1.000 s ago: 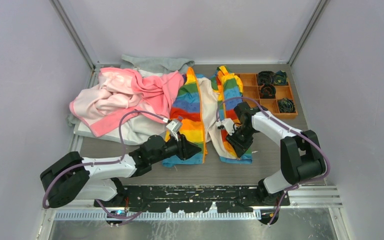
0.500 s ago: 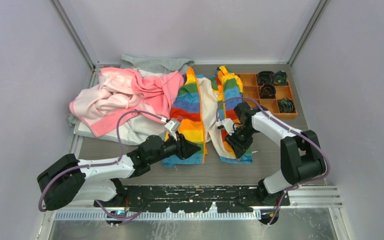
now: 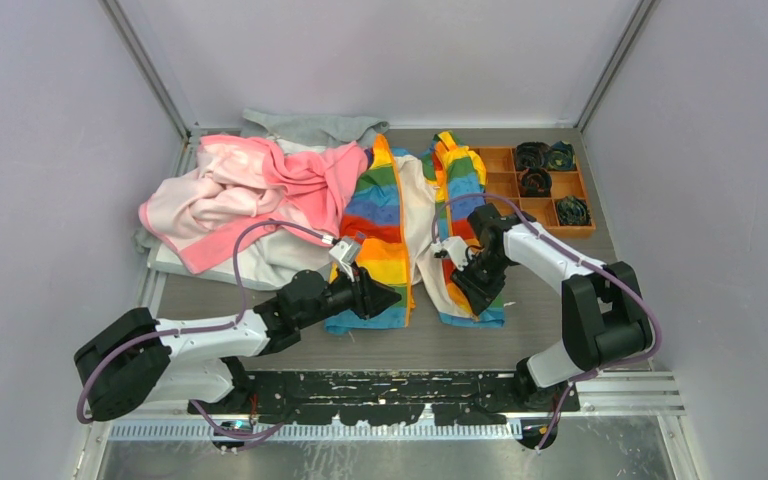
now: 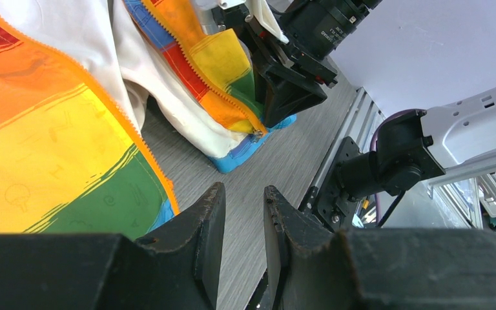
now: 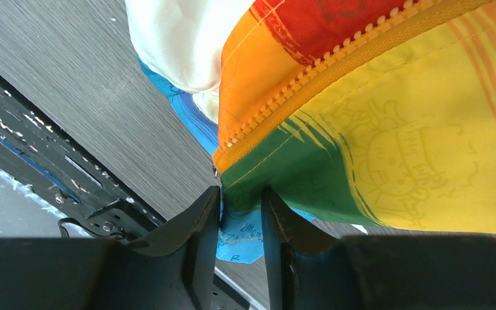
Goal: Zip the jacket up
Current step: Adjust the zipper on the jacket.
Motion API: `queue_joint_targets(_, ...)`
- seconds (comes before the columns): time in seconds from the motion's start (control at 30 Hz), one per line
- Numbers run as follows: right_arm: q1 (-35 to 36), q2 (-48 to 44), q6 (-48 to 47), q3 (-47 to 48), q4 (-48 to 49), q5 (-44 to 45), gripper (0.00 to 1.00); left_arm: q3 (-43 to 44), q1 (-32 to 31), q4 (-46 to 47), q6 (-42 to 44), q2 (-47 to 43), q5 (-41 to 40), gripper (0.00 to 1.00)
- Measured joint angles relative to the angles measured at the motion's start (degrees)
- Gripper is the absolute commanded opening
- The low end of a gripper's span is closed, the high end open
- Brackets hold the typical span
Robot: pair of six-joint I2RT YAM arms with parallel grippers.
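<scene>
our left arm [image 3: 220, 335] reaches low over the counter [image 3: 540, 320], jaws slightly parted and empty beside the left hem of the jacket [image 3: 385, 215], likely waiting to join the zipper [image 5: 323, 82]. the jacket lies unzipped mid-counter. our right arm [image 3: 550, 255] has its jaws parted around the right panel's green hem at the zipper's end, about to close on it. since a second ago, only the left arm's elbow shifted slightly.

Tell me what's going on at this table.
A rainbow-striped jacket lies open on the table, its zipper not yet joined. The right pincer is about to pinch the bottom corner of one front panel, right beside the zipper. The left pincer hovers near the other panel's lower edge, holding nothing.
</scene>
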Motion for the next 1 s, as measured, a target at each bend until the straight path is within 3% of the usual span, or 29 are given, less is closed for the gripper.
queue_joint_targets(0.17,0.35,0.2,0.5,0.0,0.02,0.68,0.03,0.0,-0.09,0.0,-0.02,0.0,0.0,0.29)
queue_joint_targets(0.2,0.37,0.39,0.55,0.0,0.02,0.87,0.01,0.0,-0.13,0.0,-0.02,0.0,0.0,0.29)
queue_joint_targets(0.4,0.46,0.13,2.19,-0.02,1.2,5.01,0.01,0.04,-0.66,0.37,-0.09,0.81,-0.02,0.29)
queue_joint_targets(0.63,0.28,-6.62,2.8,-1.07,4.11,13.0,0.01,0.57,-1.99,0.98,-0.37,6.67,0.02,0.28)
queue_joint_targets(1.0,-5.49,-9.6,2.62,-1.2,5.05,20.68,0.01,2.69,-2.12,1.77,-1.07,9.25,0.02,0.28)
